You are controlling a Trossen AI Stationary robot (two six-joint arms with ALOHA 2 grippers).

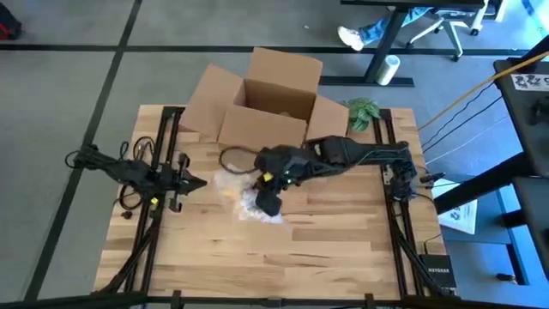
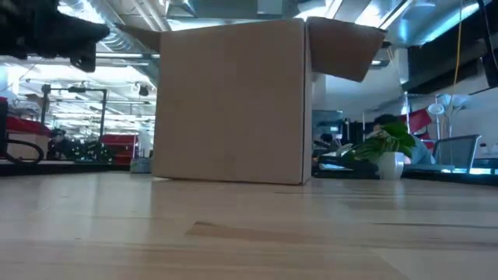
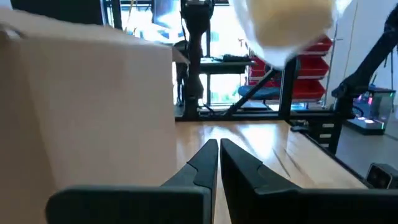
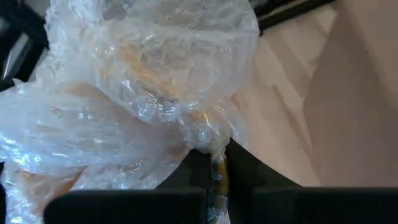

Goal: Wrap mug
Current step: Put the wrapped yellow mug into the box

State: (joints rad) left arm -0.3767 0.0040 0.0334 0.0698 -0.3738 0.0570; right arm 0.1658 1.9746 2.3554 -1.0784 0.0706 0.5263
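A bundle of clear bubble wrap is held up over the table's middle. A yellowish mug shows dimly through its layers. My right gripper reaches in from the table's right and is shut on the wrap. In the left wrist view the bundle shows as a pale yellow blur above the table top. My left gripper waits shut to the left of the bundle, touching nothing. The low view does not show the bundle. My right gripper pinches a gathered, crumpled bunch of the bubble wrap between its two fingers, several layers thick. The rest of the bundle with the mug bulges out beyond the fingertips. The bundle does not rest on the table.
An open cardboard box with its flaps spread stands at the far middle of the table. A small potted plant is at the far right. A dark loop of cable on my right gripper is held above the wood just before the box. Bare wood stretches along the near edge.
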